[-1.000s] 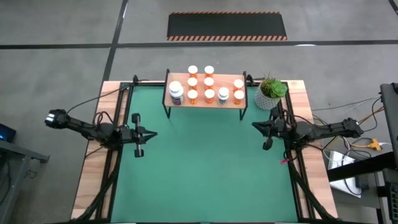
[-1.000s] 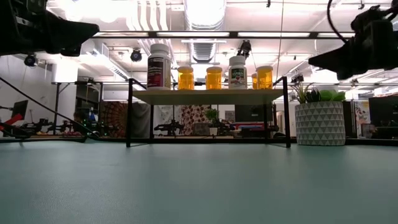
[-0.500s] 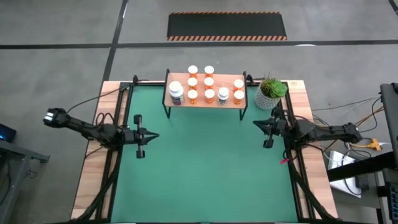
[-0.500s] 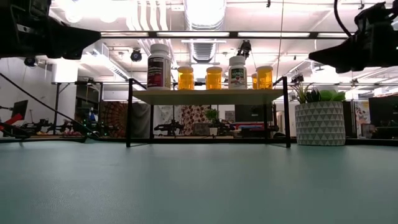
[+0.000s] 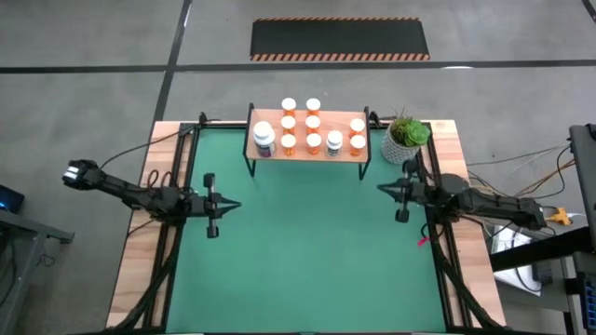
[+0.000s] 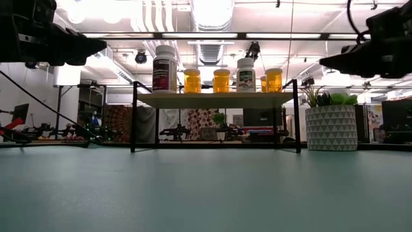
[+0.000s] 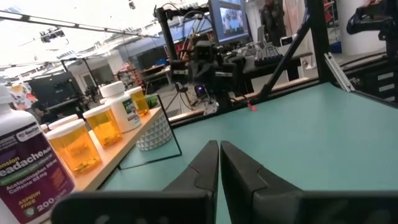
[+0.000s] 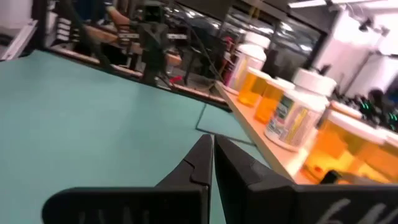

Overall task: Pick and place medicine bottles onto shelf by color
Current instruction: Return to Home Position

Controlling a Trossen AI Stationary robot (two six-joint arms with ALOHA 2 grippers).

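All ten bottles [image 5: 313,123] stand on the shelf [image 5: 337,113] at the upper centre of the high view, and none shows on the mat [image 5: 307,261]. Orange ones fill the middle and the right end. The big bottle [image 5: 264,138] sits alone at the front left corner, which keeps the odd one off to one side. One white-labelled bottle [image 6: 246,72] stands among the oranges in the front row, so the grouping by colour looks close but not strict. I judge the placing is done.

The left gripper [image 5: 230,206] is at centre left and the right gripper [image 5: 382,190] at centre right. They point inward across the mat, well apart from the shelf. That likely keeps them clear of the bottles now that nothing remains to carry. Both are clenched on nothing: each wrist view shows its fingers [image 7: 200,169] [image 8: 196,165] pressed tip to tip.

The high view gives the count and three rows, and some orange below most of the white caps. The low view gives body colours and labels, though only for the front row. It also shows the shelf's black legs, the pot [image 6: 331,127] just right of it, and both grippers hanging high in the upper corners, a height the high view hides. Only the wrist views settle the fingers
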